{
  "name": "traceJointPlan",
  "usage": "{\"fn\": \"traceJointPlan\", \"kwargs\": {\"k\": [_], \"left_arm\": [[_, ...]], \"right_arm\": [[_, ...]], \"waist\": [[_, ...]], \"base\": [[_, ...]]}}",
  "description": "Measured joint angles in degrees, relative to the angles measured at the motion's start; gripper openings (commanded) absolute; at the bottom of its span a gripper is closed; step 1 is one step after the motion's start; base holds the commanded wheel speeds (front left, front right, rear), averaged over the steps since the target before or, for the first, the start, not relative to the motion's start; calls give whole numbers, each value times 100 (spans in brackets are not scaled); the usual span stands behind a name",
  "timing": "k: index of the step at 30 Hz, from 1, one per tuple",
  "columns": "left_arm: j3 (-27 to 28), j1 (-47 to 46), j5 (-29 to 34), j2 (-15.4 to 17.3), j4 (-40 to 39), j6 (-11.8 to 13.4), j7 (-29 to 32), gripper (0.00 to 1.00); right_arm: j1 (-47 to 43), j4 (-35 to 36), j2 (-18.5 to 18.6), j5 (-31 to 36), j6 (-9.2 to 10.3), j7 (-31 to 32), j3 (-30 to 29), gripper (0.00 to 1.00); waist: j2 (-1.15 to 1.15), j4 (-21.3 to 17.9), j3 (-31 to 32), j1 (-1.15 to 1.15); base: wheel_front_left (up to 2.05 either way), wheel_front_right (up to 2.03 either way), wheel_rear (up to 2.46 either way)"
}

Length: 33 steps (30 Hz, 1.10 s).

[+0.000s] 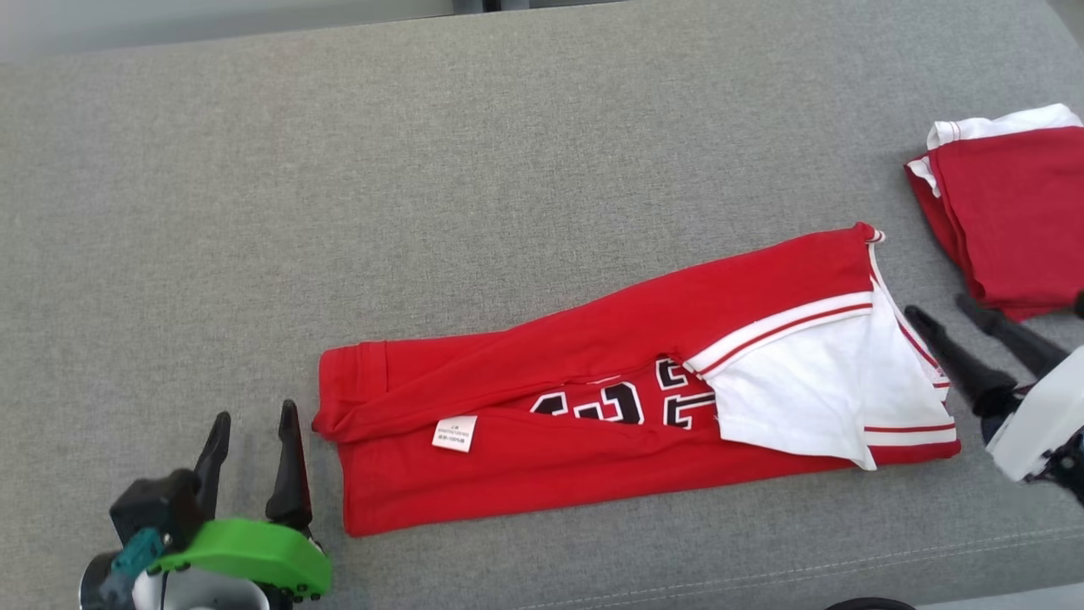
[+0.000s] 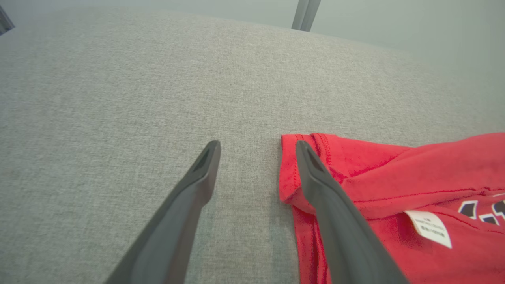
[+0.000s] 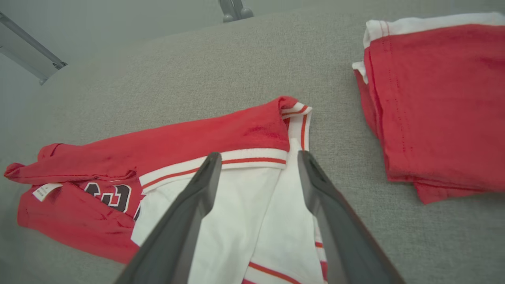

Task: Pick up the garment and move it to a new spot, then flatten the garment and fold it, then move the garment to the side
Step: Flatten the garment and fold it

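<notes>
Head view: red jersey (image 1: 542,381) lying folded long on coarse grey cushion (image 1: 423,169).
Left gripper (image 1: 254,411) and right gripper (image 1: 938,305) are gaping empty; white flap (image 1: 813,381) is half-hiding black numerals (image 1: 627,402).

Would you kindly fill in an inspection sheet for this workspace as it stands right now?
Surface: grey cushion, woven fabric, with a stitched seam along the near edge.
Job's things: red garment lies folded into a long strip, with a white panel on top at its right end and a white label near its left end.
Clutter: folded red and white garment at the far right, apart from the strip.
Grippers: left claw open, empty, beside the strip's left end; right claw open, empty, at its right end.
Cables: nothing seen.
Surroundings: metal leg beyond the cushion's far edge.
</notes>
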<state>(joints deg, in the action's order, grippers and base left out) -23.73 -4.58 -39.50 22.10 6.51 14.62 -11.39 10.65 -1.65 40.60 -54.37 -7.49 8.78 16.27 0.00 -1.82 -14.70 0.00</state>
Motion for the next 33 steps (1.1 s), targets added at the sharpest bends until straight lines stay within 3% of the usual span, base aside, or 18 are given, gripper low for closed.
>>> {"fn": "traceJointPlan", "kwargs": {"k": [3, 8, 11, 17, 24, 33], "left_arm": [[162, 164, 211, -152, -66, 172, -283, 100], [497, 154, 770, -542, -378, 214, -354, 100], [684, 142, 1029, -843, -505, -24, -358, 100], [1085, 145, 1288, -1317, -348, -485, -358, 100], [1482, 258, 1616, -1661, -148, -1010, -358, 100], [1770, 284, 1840, -1845, -40, -1288, -358, 100]], "right_arm": [[54, 23, 14, 174, 0, 345, -225, 100], [494, -606, -469, 454, 1, 797, -199, 100], [812, -1281, -727, 646, -1, 896, -152, 100], [1183, -2036, -797, 966, 0, 942, 5, 100], [1346, -2295, -636, 896, -7, 1066, 178, 100], [1203, -2203, -372, 588, -10, 1537, 272, 100]], "waist": [[0, 22, -57, 0], [0, 125, -205, 0], [0, 214, -304, 0], [0, 463, -442, 0], [0, 586, -453, 0], [0, 519, -363, 0]], "base": [[0, 0, 0], [0, 0, 0], [0, 0, 0], [0, 0, 0], [0, 0, 0], [0, 0, 0]]}}
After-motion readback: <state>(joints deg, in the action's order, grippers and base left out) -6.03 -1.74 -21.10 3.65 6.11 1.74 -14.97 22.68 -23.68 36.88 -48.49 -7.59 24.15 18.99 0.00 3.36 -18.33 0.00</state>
